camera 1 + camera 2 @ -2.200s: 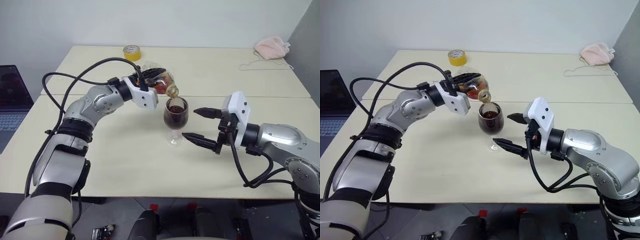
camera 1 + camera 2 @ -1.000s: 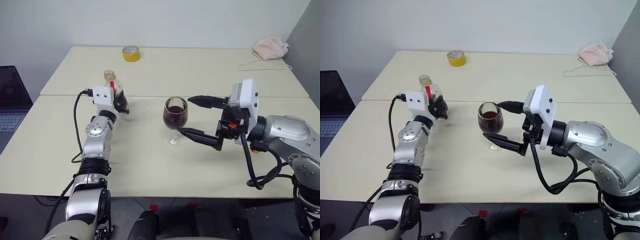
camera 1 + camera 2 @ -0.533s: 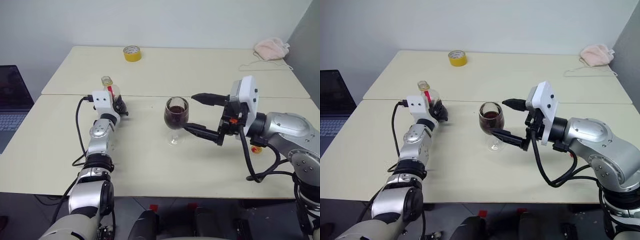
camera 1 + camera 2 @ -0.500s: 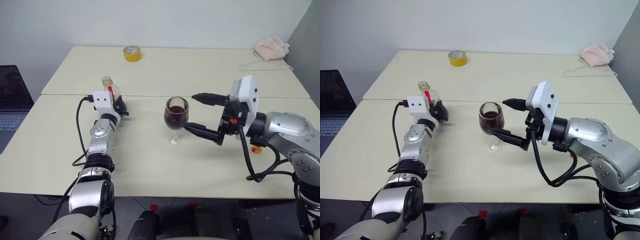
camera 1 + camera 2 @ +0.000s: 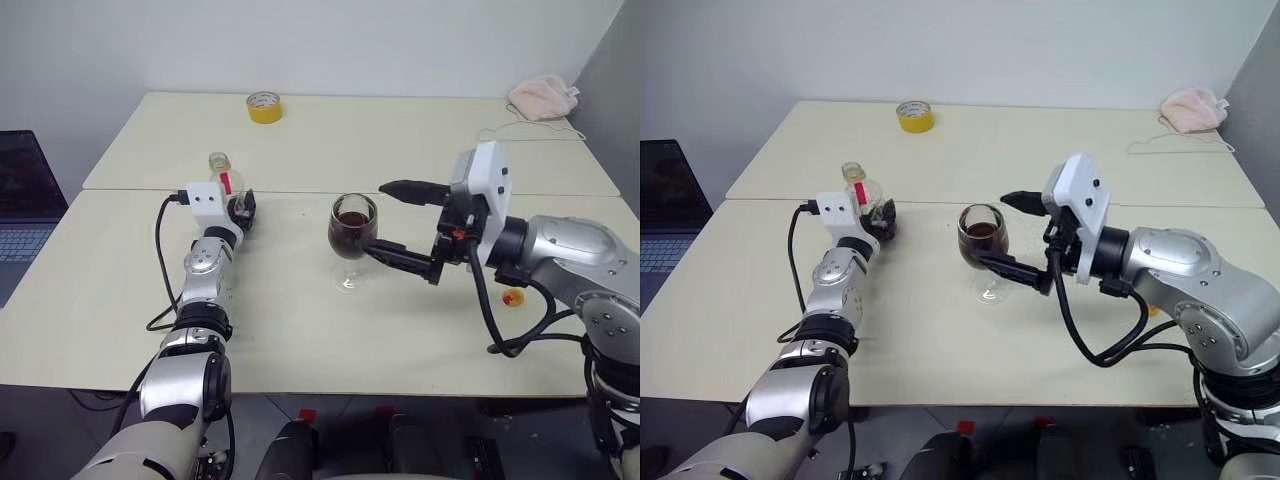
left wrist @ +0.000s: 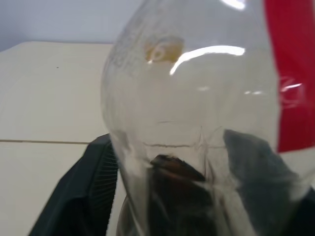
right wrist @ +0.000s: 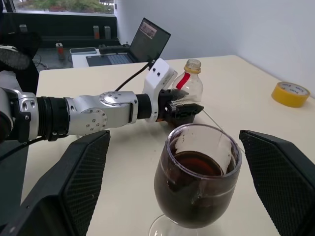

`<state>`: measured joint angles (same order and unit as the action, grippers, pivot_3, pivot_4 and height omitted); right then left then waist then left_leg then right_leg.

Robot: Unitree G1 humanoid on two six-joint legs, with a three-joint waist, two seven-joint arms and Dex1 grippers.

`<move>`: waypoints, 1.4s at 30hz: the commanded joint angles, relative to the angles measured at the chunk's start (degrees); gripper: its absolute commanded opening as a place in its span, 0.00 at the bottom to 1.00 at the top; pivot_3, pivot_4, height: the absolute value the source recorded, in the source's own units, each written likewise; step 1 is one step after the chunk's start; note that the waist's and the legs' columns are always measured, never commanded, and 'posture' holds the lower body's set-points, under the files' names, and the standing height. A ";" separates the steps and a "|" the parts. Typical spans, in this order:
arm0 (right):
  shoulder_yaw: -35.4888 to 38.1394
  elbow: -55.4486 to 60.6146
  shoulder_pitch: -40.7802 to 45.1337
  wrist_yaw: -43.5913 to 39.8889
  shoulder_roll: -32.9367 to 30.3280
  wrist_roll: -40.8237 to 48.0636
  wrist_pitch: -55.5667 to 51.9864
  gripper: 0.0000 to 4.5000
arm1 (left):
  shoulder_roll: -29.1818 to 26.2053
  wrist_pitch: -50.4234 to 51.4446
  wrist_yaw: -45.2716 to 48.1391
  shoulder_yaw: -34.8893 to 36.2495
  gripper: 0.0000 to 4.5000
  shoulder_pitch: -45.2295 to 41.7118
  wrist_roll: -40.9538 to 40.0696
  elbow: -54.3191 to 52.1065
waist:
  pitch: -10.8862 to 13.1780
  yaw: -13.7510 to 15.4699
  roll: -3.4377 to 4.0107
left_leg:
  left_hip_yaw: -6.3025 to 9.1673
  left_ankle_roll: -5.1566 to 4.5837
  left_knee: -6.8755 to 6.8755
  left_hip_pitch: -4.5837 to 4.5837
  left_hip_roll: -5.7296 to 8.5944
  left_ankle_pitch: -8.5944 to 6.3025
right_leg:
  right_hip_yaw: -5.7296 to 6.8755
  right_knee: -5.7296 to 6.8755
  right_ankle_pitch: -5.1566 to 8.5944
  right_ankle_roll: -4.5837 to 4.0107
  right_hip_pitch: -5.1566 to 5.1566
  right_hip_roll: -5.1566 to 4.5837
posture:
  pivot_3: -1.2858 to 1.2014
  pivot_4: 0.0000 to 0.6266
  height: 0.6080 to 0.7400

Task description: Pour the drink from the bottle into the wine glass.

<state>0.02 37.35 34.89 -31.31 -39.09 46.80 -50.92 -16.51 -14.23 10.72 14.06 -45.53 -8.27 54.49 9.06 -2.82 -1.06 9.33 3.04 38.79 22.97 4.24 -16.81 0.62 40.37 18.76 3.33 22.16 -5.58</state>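
Your wine glass (image 5: 351, 237) stands upright on the table (image 5: 300, 330), its bowl part-filled with the dark drink (image 7: 193, 192); it sits between the spread fingers of the right gripper (image 5: 392, 221), which flank the bowl without clearly touching it; that arm reaches in level from the right. The bottle (image 5: 859, 190) stands upright to the glass's left, uncapped, only a dark remnant at its base; the left gripper (image 5: 880, 216) is at its base, fingers either side, the forearm stretched forward; whether it grips, you cannot tell.
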 commanded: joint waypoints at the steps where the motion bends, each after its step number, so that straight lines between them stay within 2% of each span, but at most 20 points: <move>1: 0.87 1.57 0.69 0.23 0.32 0.65 0.28 1.00 | -0.04 -1.36 0.73 0.09 1.00 0.85 -0.55 -3.21 | 0.00 -0.02 0.00 | -0.01 0.00 0.00 0.00 0.00 0.00 | 0.00 0.00 0.00 0.00 0.00 -0.01 | 0.52 0.24 1.00; 8: 1.83 1.59 -1.29 -1.14 -0.22 0.24 1.39 1.00 | -0.50 0.10 2.68 -0.06 1.00 4.79 -1.54 -10.34 | 0.00 -0.02 0.00 | 0.01 0.00 0.00 0.00 -0.04 0.00 | -0.01 0.00 0.00 0.00 0.00 -0.04 | 0.52 0.24 1.00; 15: 5.84 1.71 -7.56 -1.35 -0.35 -0.68 4.06 1.00 | -2.42 6.41 5.94 0.52 1.00 14.60 -4.53 -28.44 | -0.01 -0.04 -0.01 | 0.00 0.00 -0.02 -0.01 -0.22 0.00 | -0.02 -0.02 0.00 0.00 0.00 -0.07 | 0.52 0.24 1.00; 21: 9.32 0.60 -15.96 -1.76 -0.23 -3.37 9.02 1.00 | -3.62 16.49 4.24 1.45 1.00 21.33 -6.60 -43.24 | -0.05 0.28 -0.06 | -0.01 0.00 0.00 -0.03 -0.19 0.00 | -0.04 -0.06 0.00 0.00 -0.08 -0.07 | 0.52 0.24 1.00; 25: 8.14 -6.09 -24.43 3.72 8.13 -13.73 21.15 1.00 | -3.92 25.50 1.11 2.55 1.00 27.26 -7.49 -55.29 | -0.26 0.28 -0.24 | -0.01 0.00 -0.06 -0.16 -0.30 -0.01 | -0.01 -0.08 0.00 0.00 -0.17 0.01 | 0.52 0.24 1.00; 28: 6.68 -11.04 -25.86 10.12 14.87 -22.12 29.03 1.00 | -3.99 32.38 -3.21 2.58 1.00 28.65 -5.95 -59.86 | -0.25 0.25 -0.19 | -0.07 0.01 -0.05 -0.17 -0.29 0.00 | -0.08 -0.06 0.00 0.00 -0.15 0.03 | 0.52 0.24 1.00; 30: 6.57 -12.75 -26.77 11.94 18.76 -23.75 31.79 1.00 | -4.19 34.62 -3.30 1.86 1.00 29.55 -5.86 -62.36 | -0.26 0.25 -0.18 | -0.07 0.01 -0.02 -0.19 -0.28 0.00 | -0.11 0.00 0.00 0.00 -0.13 0.04 | 0.52 0.24 1.00; 37: 2.71 -22.56 -28.25 17.50 27.03 -34.71 44.81 1.00 | -3.01 31.70 1.77 2.08 1.00 34.01 -9.52 -67.59 | -0.28 0.02 -0.14 | -0.10 0.02 -0.08 -0.22 -0.32 0.00 | -0.12 -0.08 0.00 0.00 -0.13 0.07 | 0.52 0.24 1.00; 42: 2.40 -28.11 -27.83 19.36 30.98 -36.06 48.09 1.00 | -2.72 31.01 3.65 -0.35 1.00 37.65 -8.23 -69.78 | -0.28 0.05 -0.09 | -0.11 0.02 -0.11 -0.24 -0.35 0.00 | -0.15 -0.10 0.00 -0.01 -0.14 0.11 | 0.52 0.24 1.00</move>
<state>2.12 8.86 6.28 -12.72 -8.48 11.28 -4.94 -19.15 18.33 14.05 13.91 -7.94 -16.70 -12.51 8.79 -2.77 -1.15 9.22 3.06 38.68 22.74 3.89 -16.81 0.47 40.26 18.77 3.33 22.02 -5.46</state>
